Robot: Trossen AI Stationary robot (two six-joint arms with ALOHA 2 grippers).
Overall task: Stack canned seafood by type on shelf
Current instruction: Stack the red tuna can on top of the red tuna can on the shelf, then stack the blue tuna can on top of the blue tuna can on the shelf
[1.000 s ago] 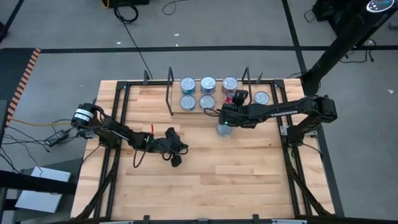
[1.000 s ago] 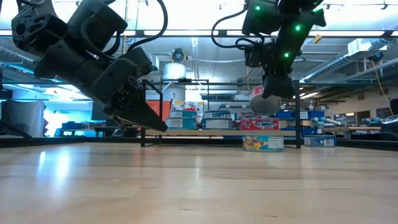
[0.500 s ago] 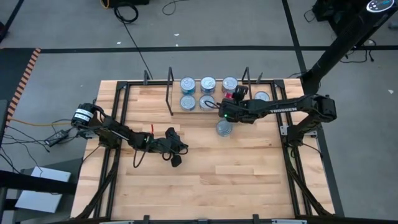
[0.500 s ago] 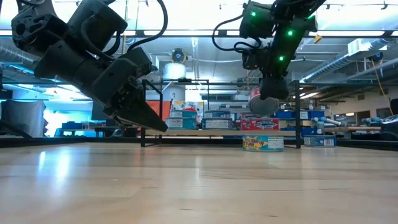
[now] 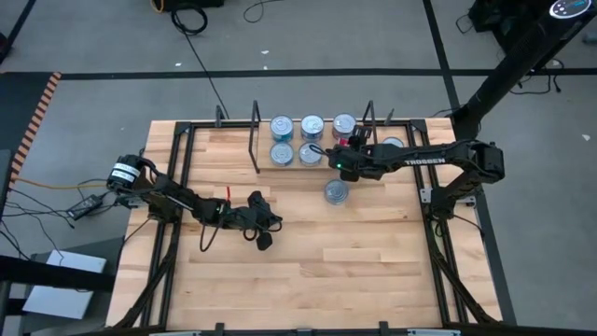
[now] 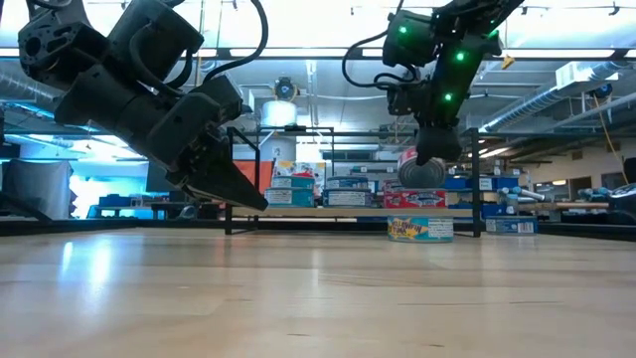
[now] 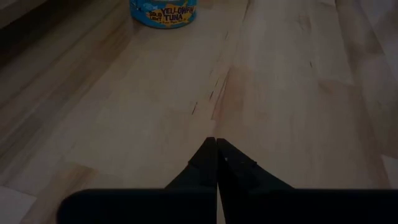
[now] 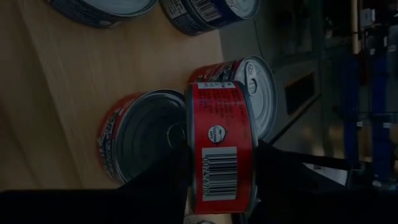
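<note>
**Clerk:** Item one, right gripper [image 8: 221, 186]?

**Checker:** Fingers clamped on a red-labelled tin [image 8: 222, 149], barcode facing the wrist camera, held on edge and lifted off the board. In the overhead view the gripper [image 5: 343, 155] sits over the right end of the shelf [image 5: 256, 149], between its black wire uprights.

**Clerk:** Nearest to it?

**Checker:** Just beyond the held tin, two more red tins on the wood: one red tin with a silver lid [image 8: 144, 144] directly beside it, and a second red tin [image 8: 256, 93] behind. Whether the held tin touches either cannot be told.

**Clerk:** Further out?

**Checker:** Two dark blue tins [image 8: 205, 11] past the red ones, in the same shelf section. From overhead, silver-lidded tins stand in two rows [image 5: 297, 140] to the gripper's left. One loose yellowfin tuna tin [image 5: 336, 191] stands on the table just on the near side of the gripper, outside the shelf; another tin [image 5: 393, 146] lies beyond the right-hand upright.

**Clerk:** Item two, left gripper [image 7: 216, 152]?

**Checker:** Fingers pressed together, holding nothing, poised low over bare board [image 7: 298, 124], well apart from the shelf. The tuna tin [image 7: 163, 12] lies ahead of its fingertips, some way off.
</note>
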